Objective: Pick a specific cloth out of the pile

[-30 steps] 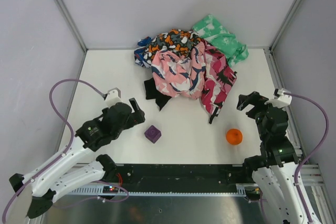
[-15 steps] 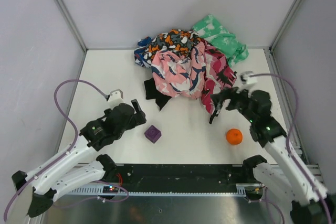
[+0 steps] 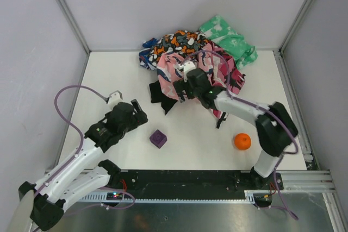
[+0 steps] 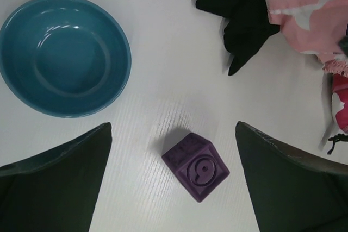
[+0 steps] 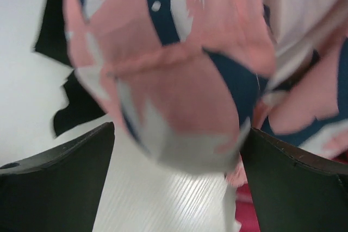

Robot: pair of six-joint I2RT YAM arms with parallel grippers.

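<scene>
Black fabric, plain and soft, shows at the near-left foot of the pile [image 3: 196, 63]: the black cloth [image 3: 160, 94] lies flat on the white counter [image 3: 117, 74], its far part tucked under the pink camouflage cloth [image 3: 176, 71] and a pointed corner reaching toward the arms. The mint green cloth [image 3: 228, 39] sits at the far right of the heap.

The right arm stretches across from the right side to the front of the pile. The right pincer [image 5: 178, 129] is spread wide, and a blurred fold of the pink camouflage cloth bulges between its two fingers [image 5: 60, 183]; whether they touch it I cannot tell. In the right wrist view the black cloth shows off to the left, outside that finger.

The left pincer [image 4: 173, 126] is also spread wide and holds nothing. It hangs over bare counter, with the purple cube [image 4: 196, 167] between its fingers, a blue bowl [image 4: 65, 55] upright to one side, and the black cloth beyond, well apart from it. An orange ball [image 3: 242, 141] rests on the near right of the counter.
</scene>
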